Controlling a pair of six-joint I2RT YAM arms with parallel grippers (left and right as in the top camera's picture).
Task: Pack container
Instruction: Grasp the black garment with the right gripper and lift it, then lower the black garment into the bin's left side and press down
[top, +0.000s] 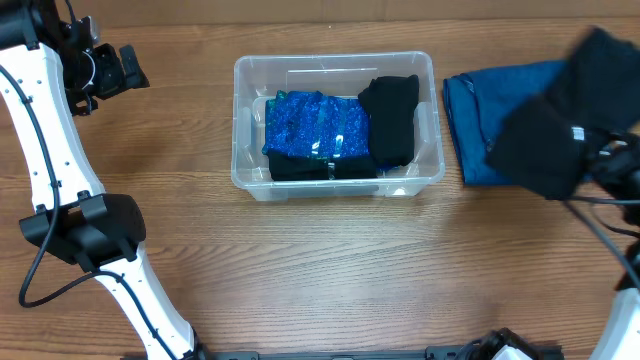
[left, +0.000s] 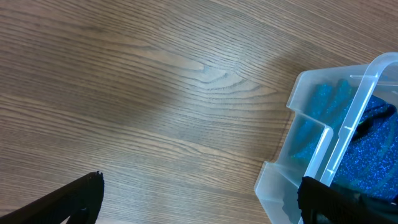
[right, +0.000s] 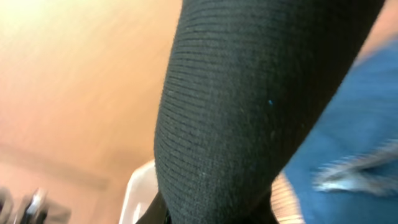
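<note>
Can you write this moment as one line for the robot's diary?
left gripper: open, apart from container | right gripper: holding black garment above blue cloth | container: partly packed

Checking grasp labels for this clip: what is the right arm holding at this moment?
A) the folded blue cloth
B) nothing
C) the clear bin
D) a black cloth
D: a black cloth hangs from the right jaws, raised above the blue cloth that lies beside the bin. It also fills the right wrist view.

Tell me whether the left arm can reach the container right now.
Probably yes: the left gripper hangs open to the left of the container, with only bare table between them.
</note>
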